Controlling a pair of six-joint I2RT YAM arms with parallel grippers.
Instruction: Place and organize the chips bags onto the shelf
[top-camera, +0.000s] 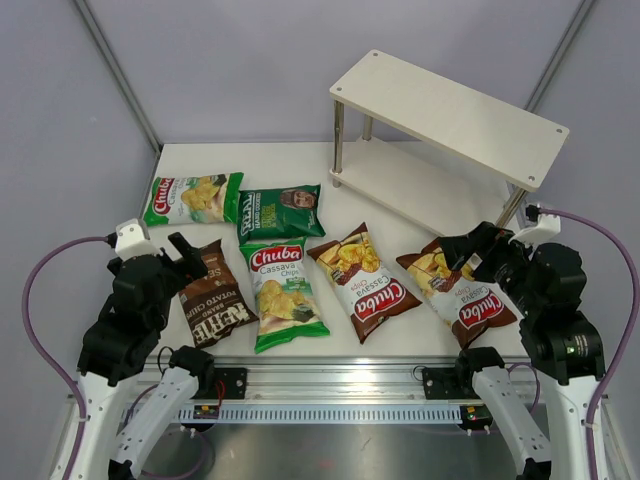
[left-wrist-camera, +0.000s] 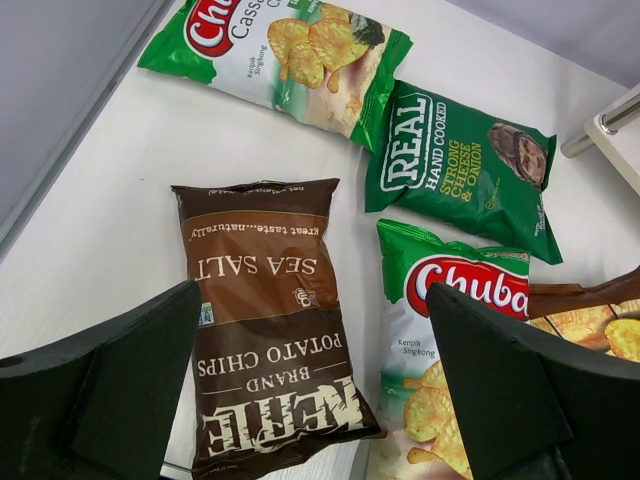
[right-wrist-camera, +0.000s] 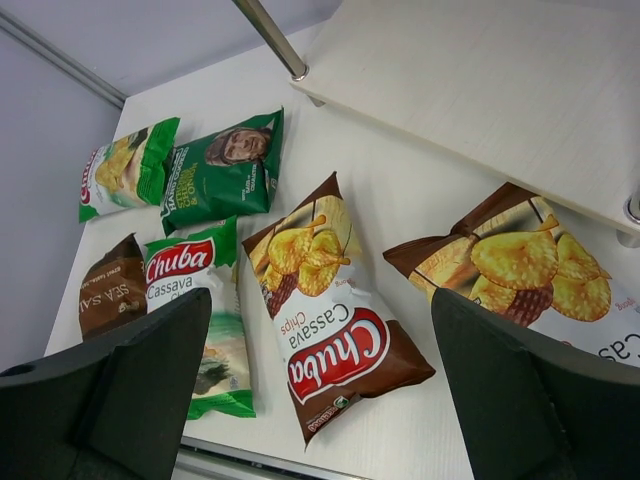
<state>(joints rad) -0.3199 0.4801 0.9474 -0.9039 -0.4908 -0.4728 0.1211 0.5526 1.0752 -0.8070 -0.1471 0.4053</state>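
Pale grey walls (top-camera: 250, 70) are enclosing a white tabletop (top-camera: 300, 165) where six chips bags are lying flat, in front of the shelf. At far left, the far green Chuba bag (top-camera: 192, 198) is running left to right, its logo end pointing left. Just beside it, the dark green Real bag (top-camera: 280, 212) is also lying crosswise, its portrait end pointing right. The brown Kettle bag (top-camera: 214, 308) is stretching near to far, with its logo end facing the near edge. The middle green Chuba bag (top-camera: 283, 293) is lying roughly parallel, its logo end pointing away from the arms. The middle brown-red Chuba bag (top-camera: 363, 281) and the right brown-red Chuba bag (top-camera: 460, 288) are both slanting from far left to near right, their logos at the near-right ends. The shelf (top-camera: 450, 105) is standing at far right, its boards running diagonally the same way. The left gripper (top-camera: 190, 257) is hovering over the brown Kettle bag with its jaws spread wide, holding nothing. The right gripper (top-camera: 468, 248) is hanging equally wide apart above the right brown-red Chuba bag.
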